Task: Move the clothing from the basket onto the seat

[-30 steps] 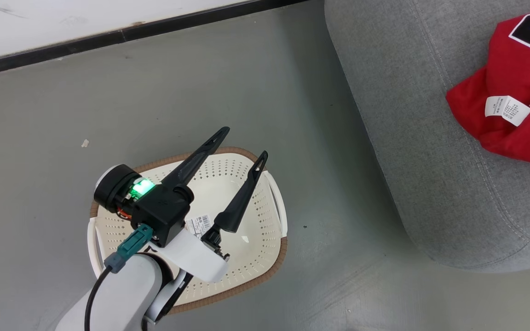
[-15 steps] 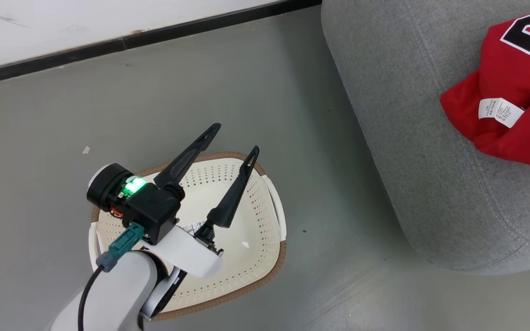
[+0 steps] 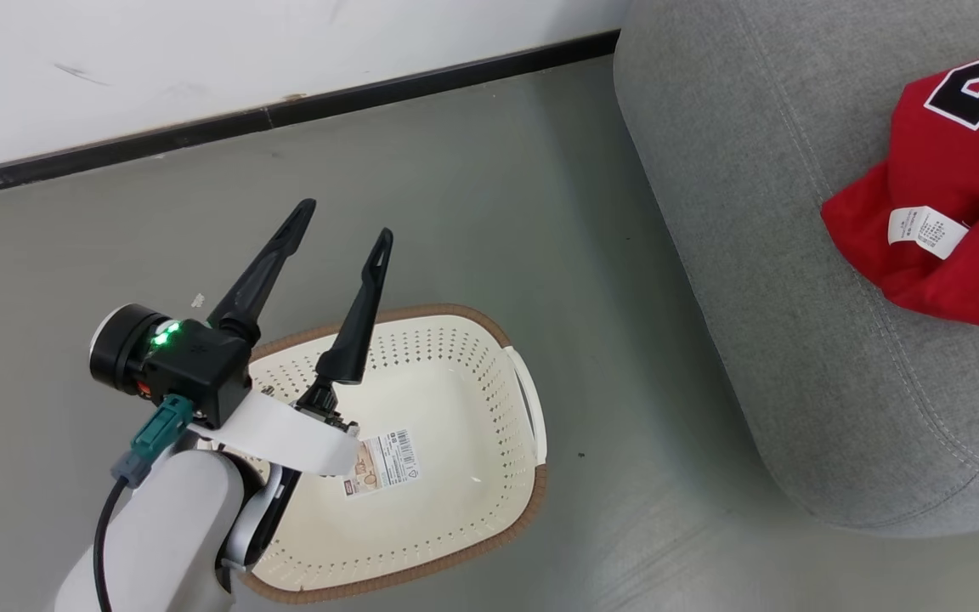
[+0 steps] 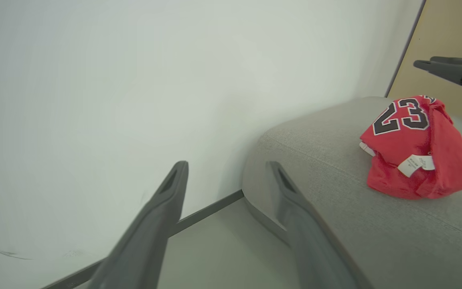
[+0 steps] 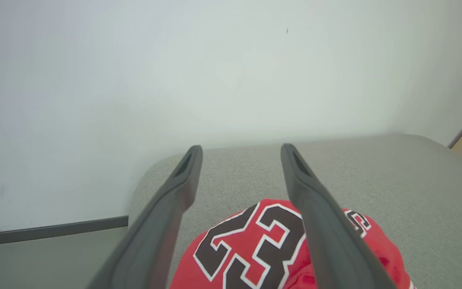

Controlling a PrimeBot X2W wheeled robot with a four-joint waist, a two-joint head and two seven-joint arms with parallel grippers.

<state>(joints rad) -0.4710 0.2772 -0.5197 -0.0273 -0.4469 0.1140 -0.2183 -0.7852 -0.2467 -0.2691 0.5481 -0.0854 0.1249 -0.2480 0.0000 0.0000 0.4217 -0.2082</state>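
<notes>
At the lower left of the head view, the left gripper (image 3: 345,219) hangs over the basket (image 3: 532,497) by its left rim, fingers spread wide and holding nothing. The basket has only a printed label (image 3: 381,459) inside, so I'd say the job looks done. A low swing of that arm could clip the brown rim and skid the basket across the floor (image 3: 455,212). Further off, at the right edge, the clothing (image 3: 948,229) lies bunched on the seat (image 3: 753,221). The right gripper (image 5: 242,149) hovers just over the "23", also spread and empty. Dipping or dragging there could snag the fabric and tug it toward the seat's rounded edge.
</notes>
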